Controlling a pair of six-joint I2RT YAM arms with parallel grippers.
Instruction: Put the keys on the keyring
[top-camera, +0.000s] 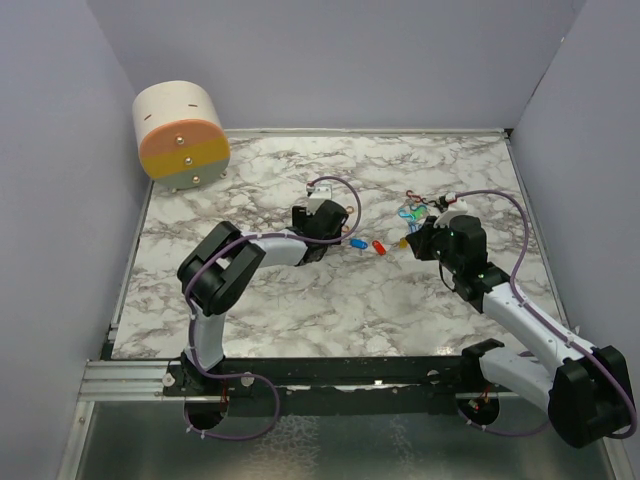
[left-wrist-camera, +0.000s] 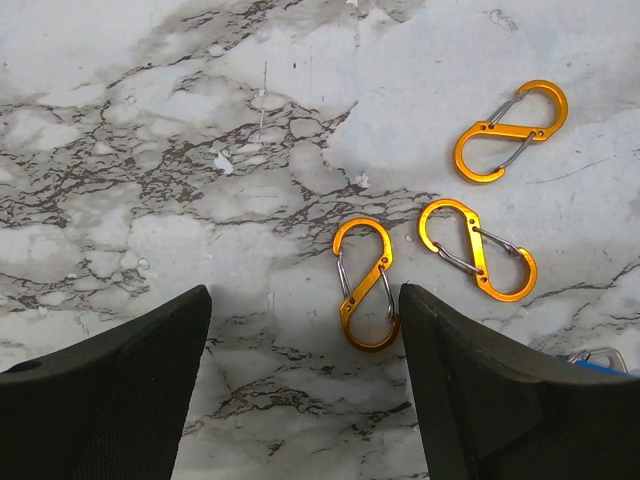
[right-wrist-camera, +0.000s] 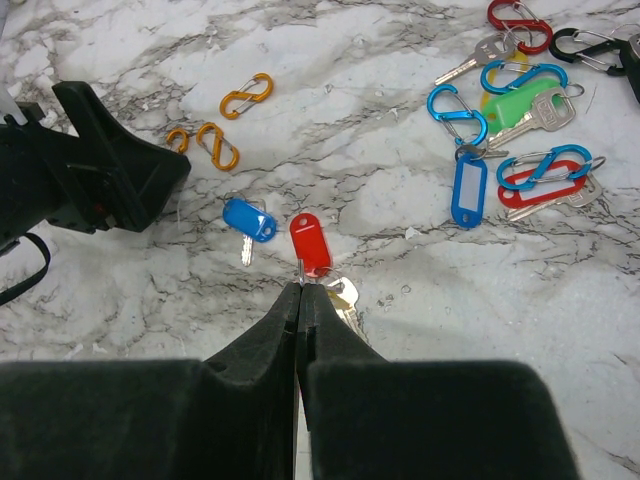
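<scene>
My right gripper (right-wrist-camera: 301, 287) is shut, its tips pinching a thin piece of metal above the table; a pale key head (right-wrist-camera: 343, 297) lies beyond its right finger. A blue-tagged key (right-wrist-camera: 248, 219) lies just left of a red-tagged one. More keys, with a green head (right-wrist-camera: 520, 103) and a blue tag (right-wrist-camera: 467, 188), lie in a pile at the far right. My left gripper (left-wrist-camera: 305, 300) stands open just above the marble, empty, with one orange S-clip (left-wrist-camera: 365, 285) close to its right finger (left-wrist-camera: 470, 390).
Two more orange S-clips (left-wrist-camera: 478, 250) (left-wrist-camera: 510, 130) lie beyond the left gripper. Blue clips (right-wrist-camera: 459, 112), a red clip (right-wrist-camera: 520, 25) and a black clip (right-wrist-camera: 585, 45) mix with the far key pile. A round beige-and-orange container (top-camera: 182, 135) stands back left. Walls enclose the table.
</scene>
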